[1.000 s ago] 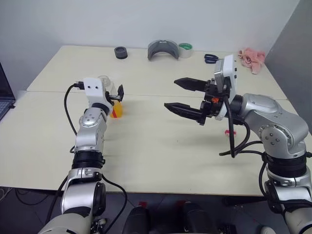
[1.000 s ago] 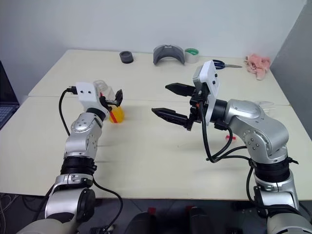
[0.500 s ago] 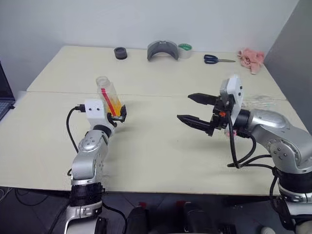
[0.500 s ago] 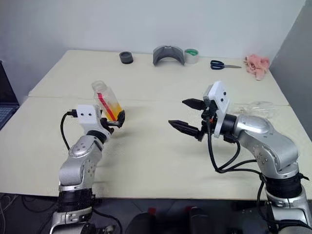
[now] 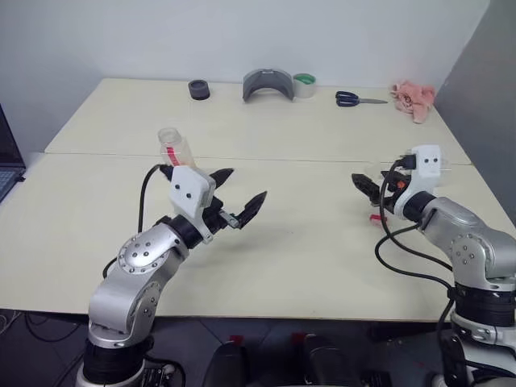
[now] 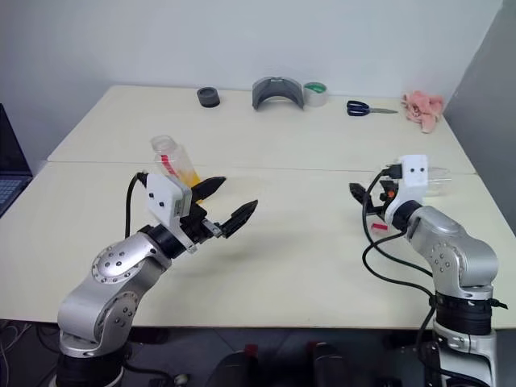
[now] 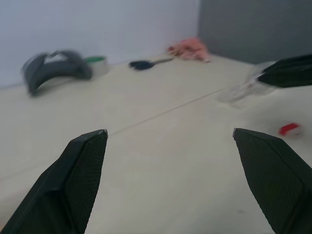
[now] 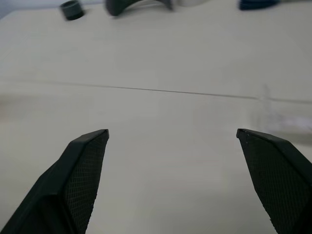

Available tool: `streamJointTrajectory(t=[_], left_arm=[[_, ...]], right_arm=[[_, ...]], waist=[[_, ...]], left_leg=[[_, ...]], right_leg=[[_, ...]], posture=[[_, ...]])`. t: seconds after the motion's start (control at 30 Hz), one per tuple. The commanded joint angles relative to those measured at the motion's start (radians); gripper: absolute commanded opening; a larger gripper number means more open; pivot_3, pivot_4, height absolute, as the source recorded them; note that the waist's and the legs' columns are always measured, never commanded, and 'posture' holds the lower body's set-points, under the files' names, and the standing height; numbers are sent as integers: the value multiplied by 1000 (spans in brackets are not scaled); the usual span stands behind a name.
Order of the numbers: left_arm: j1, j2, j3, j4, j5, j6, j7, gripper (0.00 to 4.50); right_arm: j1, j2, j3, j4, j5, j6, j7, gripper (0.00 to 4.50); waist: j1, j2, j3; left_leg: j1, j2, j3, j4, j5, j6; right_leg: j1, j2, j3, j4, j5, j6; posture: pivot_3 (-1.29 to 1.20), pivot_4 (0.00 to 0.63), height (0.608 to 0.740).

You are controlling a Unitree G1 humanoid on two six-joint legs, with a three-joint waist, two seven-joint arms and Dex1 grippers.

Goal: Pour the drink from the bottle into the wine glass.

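Pale tabletop [image 5: 266,266] runs ahead of you, with a seam across its middle and a white wall behind. Your left pincer [image 5: 239,197] hangs above the near half with its two black fingers spread wide and nothing between them, pointing toward your right. Just behind it, tilted and partly hidden by the wrist, stands the bottle [image 6: 172,160], uncapped, with a red stripe and orange drink [image 6: 189,175] low inside. It is free of the pincer.

Your right pincer [image 6: 360,197] is on the right side of the tabletop, also released and empty; in its own wrist view the fingertips [image 8: 85,161] stand far apart over bare surface. Beside that wrist the clear glass [image 7: 241,90] lies on its side near the seam. A small red cap [image 5: 377,218] lies on the tabletop just below the right pincer; you can see it in the left wrist view too.

Along the far edge you have a black ring [image 5: 198,88], a grey curved piece [image 5: 268,81], a roll of green tape [image 5: 305,83], blue scissors [image 5: 353,99] and a pink cloth [image 5: 414,98]. A laptop edge [image 5: 6,161] shows at far left.
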Motion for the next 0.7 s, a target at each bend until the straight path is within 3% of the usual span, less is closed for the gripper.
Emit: streamJointTrajectory(t=[0.03,0.33,0.7], left_arm=[[-42,32,-38,-8,17,-92,-74,4483],[-70,12,-58,60,-48,-96,-141,4483],[-82,27,-57,63,-175,26,-180,4483]], right_arm=[[-74,84,-139,33,73,55,-131,4500],[-220,273,-417,246,204,-52,-394,4500],[-286,243,-435,476,204,-266,-406,4500]], waist=[[-5,0,0],[-10,1,0],[-18,2,0]], left_leg=[[0,0,0,0,0,0],[0,0,0,-1,0,0],[0,1,0,-1,0,0]], right_leg=[[0,1,0,0,0,0],[0,0,0,0,0,0],[0,0,0,-1,0,0]], posture=[[0,150,740],[0,150,740],[0,150,740]])
